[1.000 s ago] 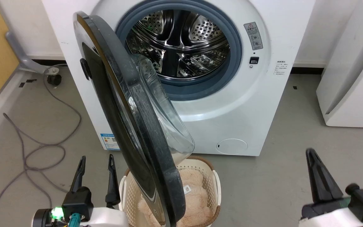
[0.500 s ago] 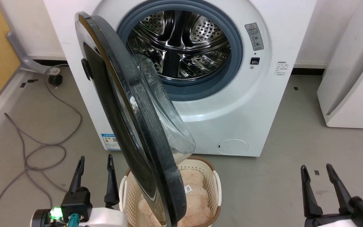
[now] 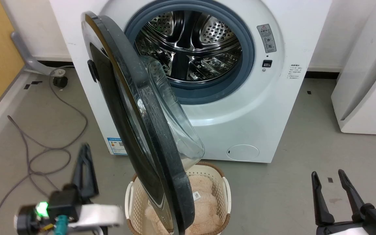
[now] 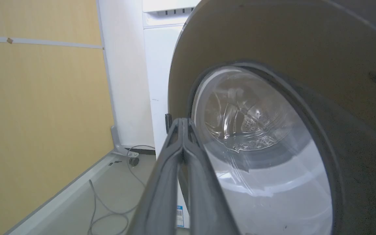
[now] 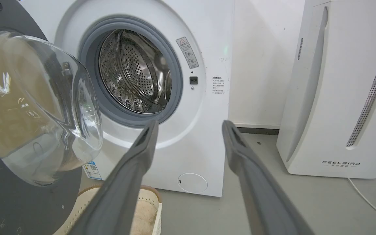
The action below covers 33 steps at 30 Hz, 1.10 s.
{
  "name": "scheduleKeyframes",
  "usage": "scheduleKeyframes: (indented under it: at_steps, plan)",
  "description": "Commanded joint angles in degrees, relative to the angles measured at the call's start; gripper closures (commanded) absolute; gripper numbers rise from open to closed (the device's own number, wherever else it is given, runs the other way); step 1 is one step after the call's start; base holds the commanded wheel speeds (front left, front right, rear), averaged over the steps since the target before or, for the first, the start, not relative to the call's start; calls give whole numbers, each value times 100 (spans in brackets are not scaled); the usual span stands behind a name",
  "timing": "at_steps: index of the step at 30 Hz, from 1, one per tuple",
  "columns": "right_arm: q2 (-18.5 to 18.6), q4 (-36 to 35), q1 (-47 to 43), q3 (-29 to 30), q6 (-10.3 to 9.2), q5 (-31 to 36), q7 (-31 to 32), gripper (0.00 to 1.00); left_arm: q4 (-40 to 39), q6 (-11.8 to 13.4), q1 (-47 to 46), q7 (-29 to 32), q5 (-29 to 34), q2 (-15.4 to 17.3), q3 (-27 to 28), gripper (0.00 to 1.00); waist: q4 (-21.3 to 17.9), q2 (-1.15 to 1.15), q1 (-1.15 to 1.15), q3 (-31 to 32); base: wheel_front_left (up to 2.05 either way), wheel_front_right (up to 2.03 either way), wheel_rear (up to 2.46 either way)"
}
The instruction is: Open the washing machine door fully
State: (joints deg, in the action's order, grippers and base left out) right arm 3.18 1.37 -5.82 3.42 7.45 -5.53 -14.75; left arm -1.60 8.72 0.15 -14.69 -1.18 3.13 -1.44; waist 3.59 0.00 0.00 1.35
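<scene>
Washing machine door (image 3: 116,107) stands half open over the basket (image 3: 226,192); left pincer (image 4: 182,127) clenched beside its outer face, right pincer (image 3: 327,173) released; I'd push the inner rim (image 3: 158,147) near its free edge, not the glass bowl (image 3: 178,127)

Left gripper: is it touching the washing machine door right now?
Apart. The head view shows bare floor between the left gripper and the washing machine door.
</scene>
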Motion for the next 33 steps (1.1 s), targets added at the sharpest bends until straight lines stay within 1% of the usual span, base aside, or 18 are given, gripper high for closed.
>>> scheduleKeyframes:
  at_steps: [1,6,8,15,22,33]
  plan:
    - [-29,-33,-74,2,3,2,-25,0,-242,30,-182,-30,69,61,22,100,0,0,0,3,0,0,0]
    - [-30,-88,-69,-9,3,39,-25,0,-996,21,-414,-30,180,109,-104,100,-4,0,0,15,0,0,0]
    - [-30,-97,-70,-5,3,46,-25,0,-1140,7,-461,-30,198,118,-155,100,-1,0,0,16,0,0,0]
    - [-30,-111,-84,-33,3,65,-25,0,-1887,-114,-677,-30,265,104,-727,100,11,0,0,30,0,0,0]
    - [-30,-76,-94,-97,3,76,-25,0,-2112,-362,-800,-30,278,87,-1483,100,16,0,0,42,0,0,0]
    - [-30,-19,-107,-134,3,80,-25,0,-2044,-551,-734,-31,323,60,-2647,100,29,0,0,79,0,0,0]
